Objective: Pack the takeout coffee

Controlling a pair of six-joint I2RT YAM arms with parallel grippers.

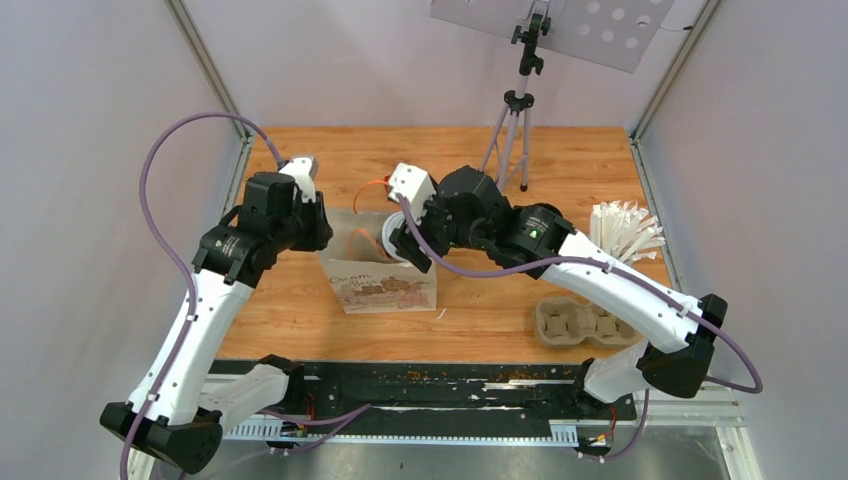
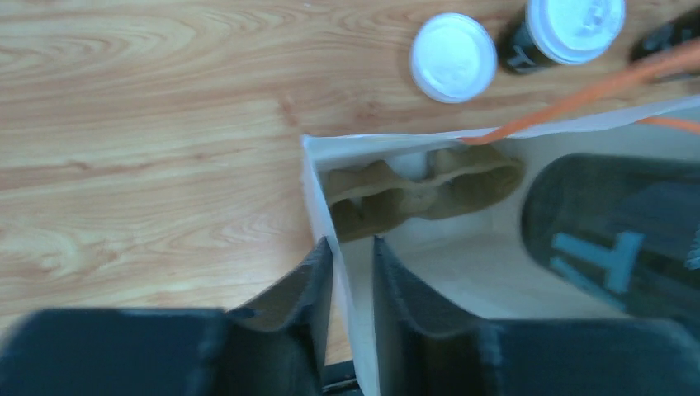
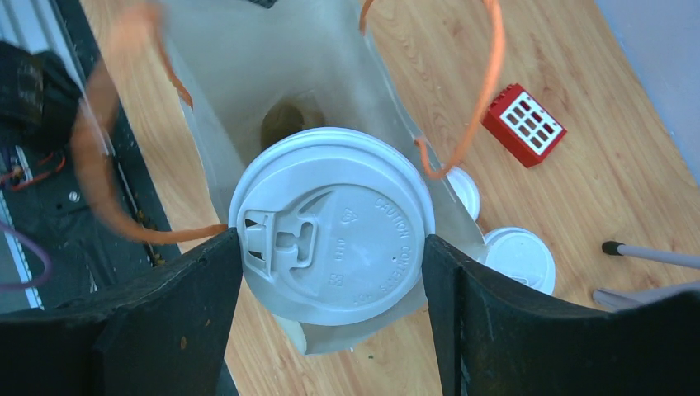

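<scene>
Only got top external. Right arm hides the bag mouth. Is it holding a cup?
Observer: Yes. Right wrist shows the right fingers pressed on both sides of a white-lidded coffee cup, over the open bag.
Operator: Anything in the bag?
Observer: Left wrist shows a brown cup tray at the bottom.
Operator: And the other arm?
Observer: The left fingers stand apart, straddling the bag's side wall: one inside, one outside.
</scene>
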